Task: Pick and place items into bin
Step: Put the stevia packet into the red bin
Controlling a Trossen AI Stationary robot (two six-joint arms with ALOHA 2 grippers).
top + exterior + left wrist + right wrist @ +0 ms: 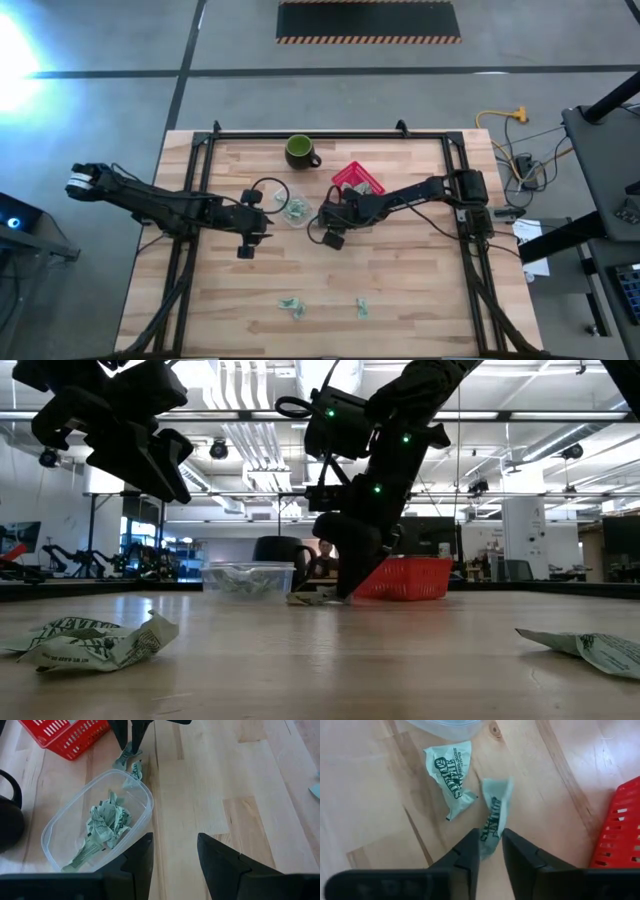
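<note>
Though hidden overhead, R wrist cam shows right gripper (491,851) closing on wrapper (494,820).

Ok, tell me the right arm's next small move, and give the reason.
Probably staying low and closing its fingers the rest of the way. The right gripper is down at the tabletop with its fingers closing on a green-and-white wrapper, beside the clear container. A second wrapper lies loose next to it, but the first one needs to be gripped before carrying it to a bin. The left gripper hovers open nearby.

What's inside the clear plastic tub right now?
The clear tub holds several crumpled green-and-white wrappers piled together. Anything beneath that pile is covered.
</note>
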